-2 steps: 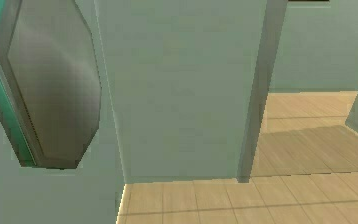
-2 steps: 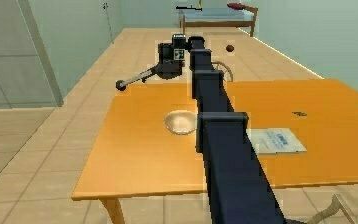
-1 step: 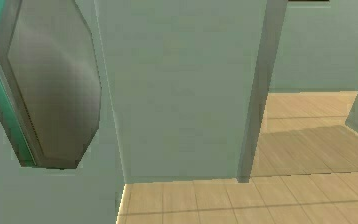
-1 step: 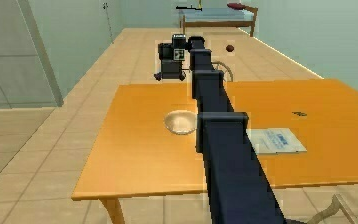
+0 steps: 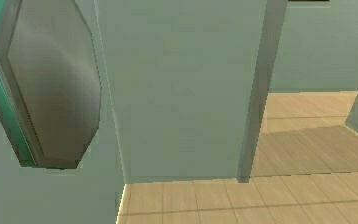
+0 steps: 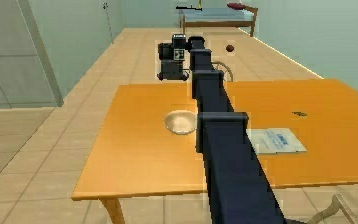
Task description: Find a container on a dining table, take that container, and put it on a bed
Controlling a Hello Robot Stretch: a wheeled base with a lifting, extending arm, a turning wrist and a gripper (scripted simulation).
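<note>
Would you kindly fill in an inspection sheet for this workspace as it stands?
Surface: orange dining table.
Job's things: round bowl-like container on the table, beside the arm; bed far off.
Clutter: paper and small dark item on the table.
Grippers: the gripper is seen past the table's far edge; cannot tell whether it holds anything.
Cables: nothing seen.
Surroundings: tan tiled floor, pale green walls.

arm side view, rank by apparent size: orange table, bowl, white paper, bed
1. orange table
2. bed and white paper look about alike; the bed is far off, so its small look is only distance
3. bowl
</note>
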